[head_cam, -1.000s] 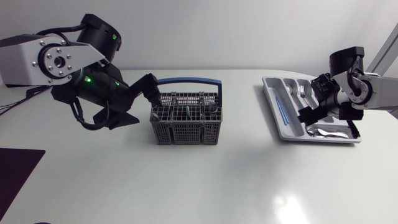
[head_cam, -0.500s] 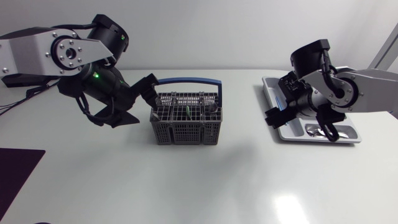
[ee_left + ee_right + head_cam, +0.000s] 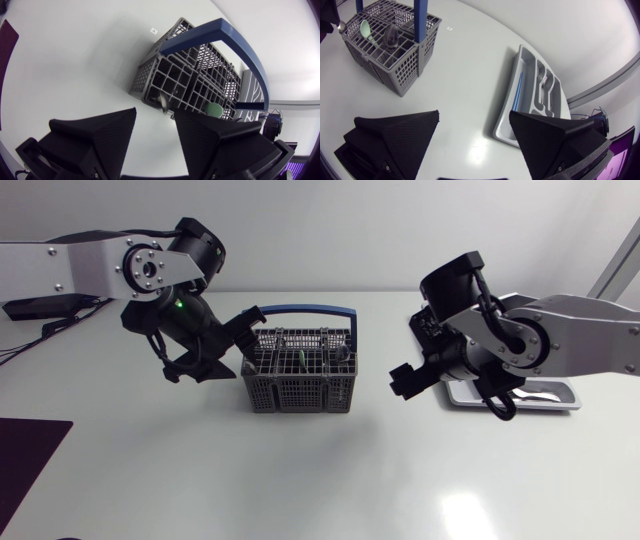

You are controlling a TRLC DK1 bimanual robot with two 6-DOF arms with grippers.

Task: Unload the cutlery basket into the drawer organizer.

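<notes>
The grey cutlery basket (image 3: 300, 375) with a blue handle (image 3: 300, 308) stands mid-table. My left gripper (image 3: 248, 330) hangs over its left end. In the left wrist view the gripper (image 3: 155, 117) is open with a narrow gap, and a metal utensil's tip (image 3: 164, 102) pokes up from the basket (image 3: 185, 75) just ahead of that gap, touching neither finger. My right gripper (image 3: 445, 385) is open and empty between basket and drawer organizer (image 3: 560, 392). The right wrist view shows a green spoon (image 3: 366, 27) and a metal spoon (image 3: 391, 35) in the basket (image 3: 390, 45).
The organizer (image 3: 535, 95) holds a blue-handled piece (image 3: 517, 92) and a fork (image 3: 545, 82). My right arm covers most of it from above. A dark mat (image 3: 30, 455) lies at the table's front left corner.
My right arm has swung left from over the organizer toward the basket, still open. My left gripper's fingers have drawn closer together at the basket's left end.
</notes>
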